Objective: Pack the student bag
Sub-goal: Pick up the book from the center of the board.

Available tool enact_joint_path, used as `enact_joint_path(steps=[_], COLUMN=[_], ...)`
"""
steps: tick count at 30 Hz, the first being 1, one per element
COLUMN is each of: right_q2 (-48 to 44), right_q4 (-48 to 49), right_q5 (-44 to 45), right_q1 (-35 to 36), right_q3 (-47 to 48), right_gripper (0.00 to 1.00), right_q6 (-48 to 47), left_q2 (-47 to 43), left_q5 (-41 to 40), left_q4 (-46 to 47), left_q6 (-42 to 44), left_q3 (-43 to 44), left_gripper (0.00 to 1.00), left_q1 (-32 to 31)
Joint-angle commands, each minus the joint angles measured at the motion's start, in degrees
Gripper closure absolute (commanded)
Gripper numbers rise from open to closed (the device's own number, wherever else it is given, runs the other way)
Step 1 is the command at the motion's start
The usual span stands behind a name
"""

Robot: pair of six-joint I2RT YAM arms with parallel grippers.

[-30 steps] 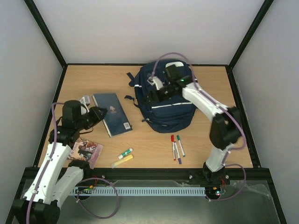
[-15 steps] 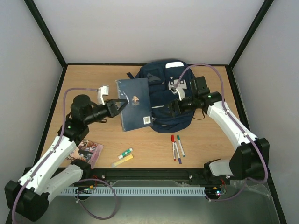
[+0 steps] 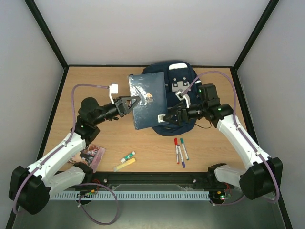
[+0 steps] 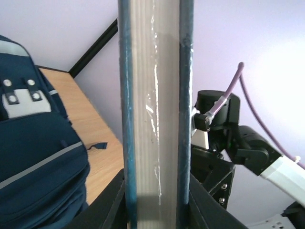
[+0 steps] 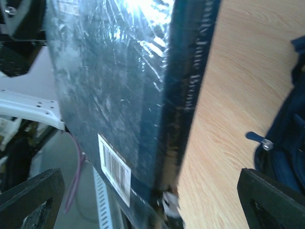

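Book on the move: the left end effector (image 3: 129, 102), clenched on one edge of a plastic-wrapped navy hardback book (image 3: 148, 100), holds the volume up off the counter (image 3: 95, 86) and tilted on edge against the left side of the student bag (image 3: 188, 76), which lies at the far middle of the counter. A second earlier the same book lay flat on the wood to the bag's left, with the left arm only just reaching it; half a second ago it was already airborne, and it has since been carried further towards the bag. The right end effector (image 3: 163, 117), which had been working on top of the bag, has swung off it and spread wide, and now sits released at the book's lower right corner, its fingers bracketing the spine in the right wrist view without yet pinching it. That looks like a hand-over or a steadying grip in the making, the first item on its way in. Whether the bag's mouth stands open enough cannot be told from here. Waiting on the counter are three markers (image 3: 180, 151), two highlighters (image 3: 125, 161) and a magazine (image 3: 89, 155).
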Motion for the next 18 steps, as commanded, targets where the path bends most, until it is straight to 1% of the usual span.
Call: enact_joint_path(steps=[1, 4, 6, 9, 13, 18], right_q2=[1.47, 2.65, 3.02, 2.41, 1.45, 2.09], right_q4=[3.26, 3.03, 1.12, 1.12, 7.02, 11.18], right_q5=[-11.94, -17.88, -18.59, -20.64, -19.15, -19.13], right_q1=[-0.29, -0.28, -0.26, -0.29, -0.28, -0.29], right_q3=[0.55, 1.32, 2.44, 3.5, 3.9, 5.7], right_gripper=[0.02, 0.07, 0.1, 0.14, 0.18, 0.25], right_q6=[1.82, 1.42, -0.01, 1.34, 9.33, 18.77], left_q2=[1.69, 3.52, 4.56, 5.7, 6.97, 8.42], left_q5=[1.81, 2.49, 2.71, 2.72, 2.83, 2.62], left_q4=[19.9, 24.5, 26.13, 27.23, 29.22, 30.36], left_q6=[-6.42, -9.52, -10.55, -11.09, -11.91, -12.63], left_q3=[0.51, 0.18, 0.2, 0.03, -0.9, -1.4], left_gripper=[0.97, 0.98, 0.97, 0.98, 0.98, 0.98], left_q1=[-0.14, -0.18, -0.26, -0.36, -0.45, -0.53])
